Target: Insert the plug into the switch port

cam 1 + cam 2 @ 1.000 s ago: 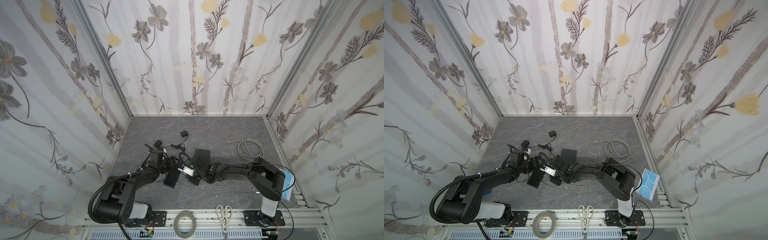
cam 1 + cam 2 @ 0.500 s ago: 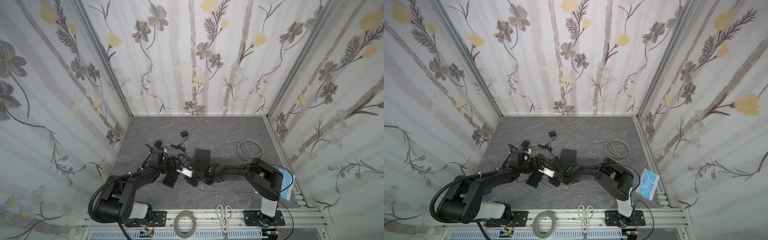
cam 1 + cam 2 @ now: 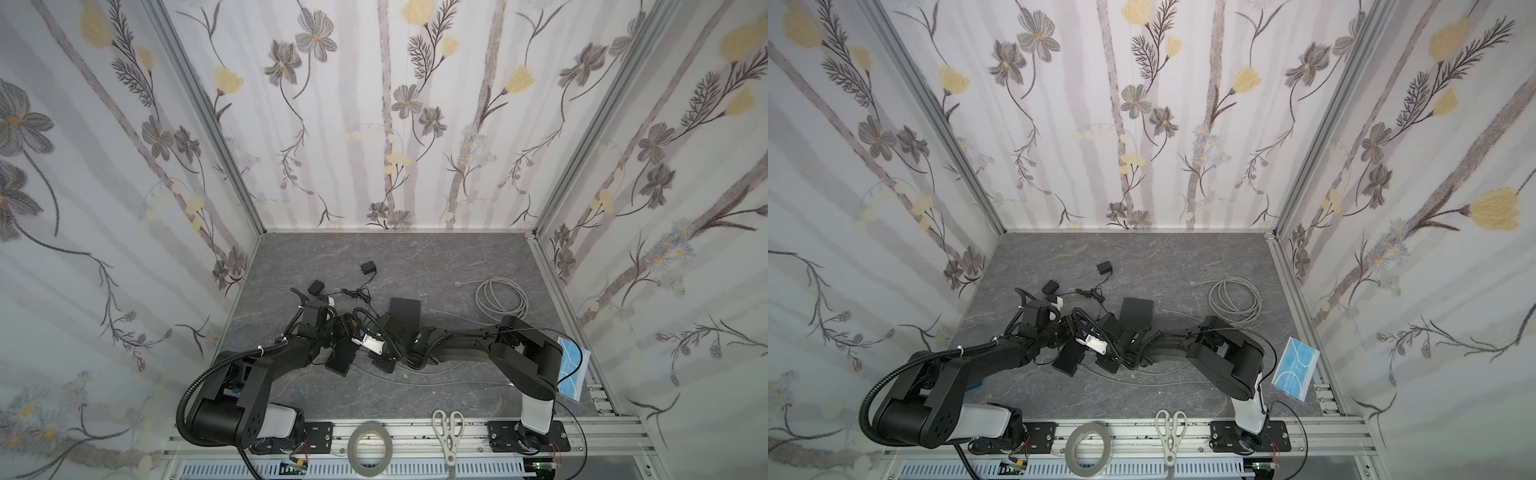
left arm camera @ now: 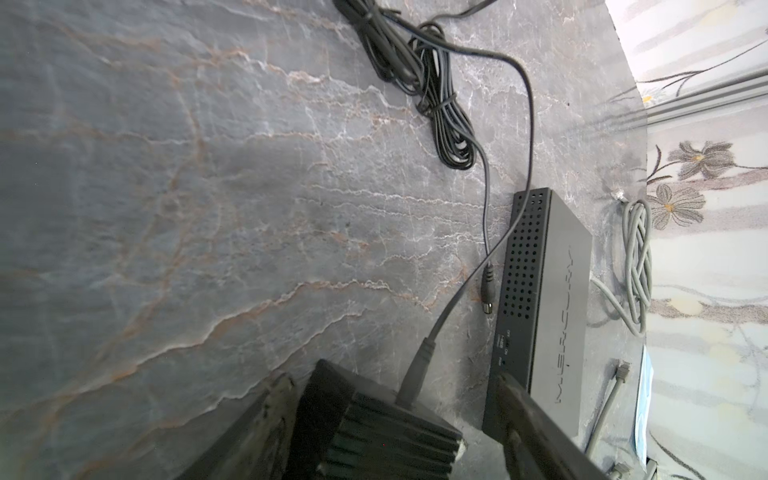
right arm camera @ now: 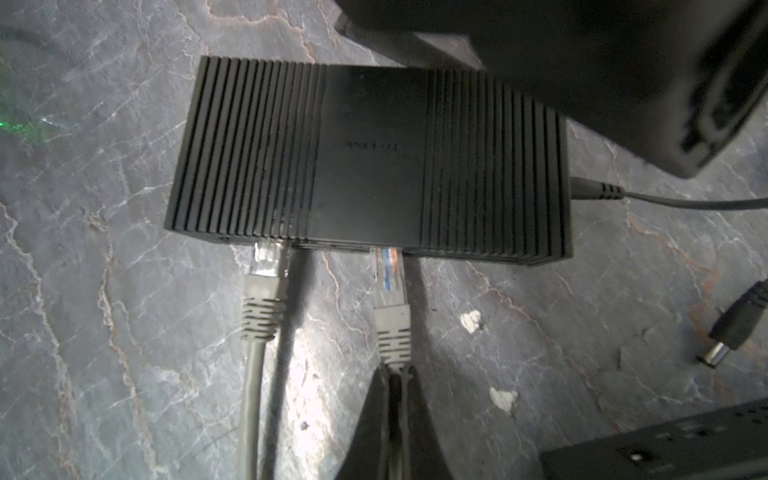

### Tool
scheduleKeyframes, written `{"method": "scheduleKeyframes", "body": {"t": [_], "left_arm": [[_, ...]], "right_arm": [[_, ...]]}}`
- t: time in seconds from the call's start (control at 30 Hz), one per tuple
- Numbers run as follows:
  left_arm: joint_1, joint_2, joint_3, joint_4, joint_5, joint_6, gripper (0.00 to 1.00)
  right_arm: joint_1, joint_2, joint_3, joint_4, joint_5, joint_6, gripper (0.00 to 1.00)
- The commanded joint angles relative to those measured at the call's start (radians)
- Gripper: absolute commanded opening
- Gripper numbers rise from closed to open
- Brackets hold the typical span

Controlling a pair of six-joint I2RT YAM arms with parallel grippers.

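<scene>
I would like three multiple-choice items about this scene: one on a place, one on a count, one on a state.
1. Where is the tip of the held plug?
A. at the front edge of the switch
B. on its top
C. under it
2. How many network plugs meet that front edge?
A. one
B. two
C. four
3. The right tool is:
A. wide open
B. shut on the plug's grey boot
C. out of view
Answers: A, the tip touches the front edge; B, a second plug sits beside it; B, it pinches the boot.
</scene>
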Motion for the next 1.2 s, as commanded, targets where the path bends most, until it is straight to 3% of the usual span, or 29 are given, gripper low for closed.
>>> {"method": "scheduleKeyframes", "body": {"t": [0.0, 0.8, 1.17], "left_arm": [[-0.009, 0.0, -0.029, -0.021, 0.036, -0.038, 0.76], [-0.043, 0.038, -0.086, 0.043, 0.055, -0.081, 0.76], [-0.053, 0.034, -0.096, 0.039, 0.035, -0.077, 0.75]], "right_arm": [[0.006, -0.016, 0.009, 0.098, 0.018, 0.007, 0.0], [0.017, 0.053, 0.118, 0.192, -0.025, 0.009, 0.0], [0.013, 0.072, 0.142, 0.199, 0.023, 0.008, 0.0]]}}
